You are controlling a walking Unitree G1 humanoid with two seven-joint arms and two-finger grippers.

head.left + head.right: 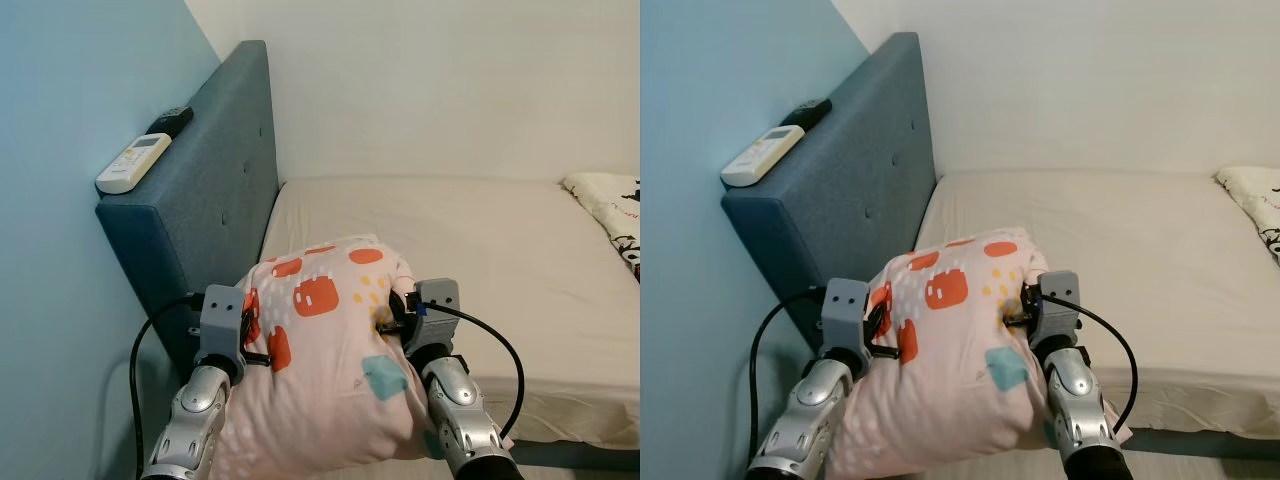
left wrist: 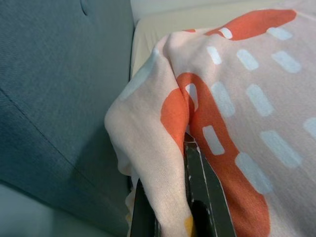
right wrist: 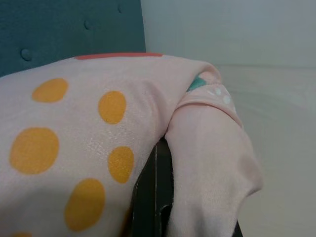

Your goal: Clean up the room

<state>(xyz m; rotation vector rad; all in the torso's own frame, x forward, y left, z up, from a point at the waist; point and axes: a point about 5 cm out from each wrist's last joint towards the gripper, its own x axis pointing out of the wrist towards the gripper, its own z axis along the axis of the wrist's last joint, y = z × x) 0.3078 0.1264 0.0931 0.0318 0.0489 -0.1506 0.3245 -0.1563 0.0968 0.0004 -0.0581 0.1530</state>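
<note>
Pillow held between both tools, just short of the bed's head end.

You have the pink patterned pillow (image 1: 330,360) pinched on both sides: the left tool (image 1: 262,356) is closed on a fold of its left edge, the right tool (image 1: 385,322) closed on a fold of its right edge, fabric bunched around the black fingers (image 2: 202,197) in each wrist view. The pillow hangs between your arms, long axis running away from you toward the mattress (image 1: 470,240), its far end over the near edge of the bed. The blue headboard (image 1: 215,190) stands just to your left, with a white remote (image 1: 133,163) and a dark one (image 1: 171,121) on top. The resting place is probably ahead and left, against the headboard; both arms are about equally near.
</note>
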